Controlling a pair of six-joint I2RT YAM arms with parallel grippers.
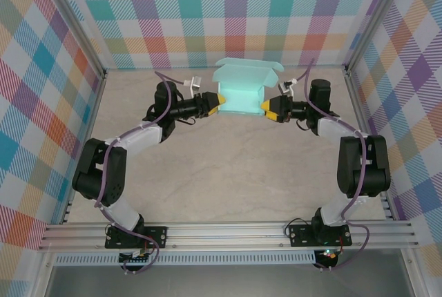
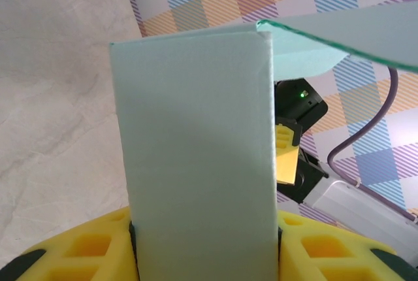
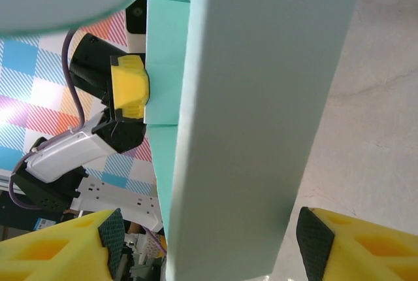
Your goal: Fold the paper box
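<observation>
At the far middle of the surface (image 1: pixel 228 173), the paper box (image 1: pixel 242 93) sits partly folded: pale aqua card, side walls raised, a notched flap spread at its far edge. It lies between the two grippers, well away from the arm bases on the near rail (image 1: pixel 228 231).

Left gripper (image 1: pixel 219 100) at the box's left end. In the left wrist view the upright card wall (image 2: pixel 196 163) fills the space between the yellow fingers (image 2: pixel 85 248), card edges touching both sides: clenched on that wall of the paper box. A loose flap overhangs at upper right.

Right gripper (image 1: pixel 266 109) at the box's right end. In the right wrist view the wall (image 3: pixel 261 98) stands between the fingers (image 3: pixel 353 248) with a gap visible on each side: released, straddling the card without pinching it. The left gripper's yellow tip (image 3: pixel 128 88) shows against the box's opposite end.

Surface pale, marbled. Plaid panels (image 1: pixel 207 14) enclose left, right and far sides.
</observation>
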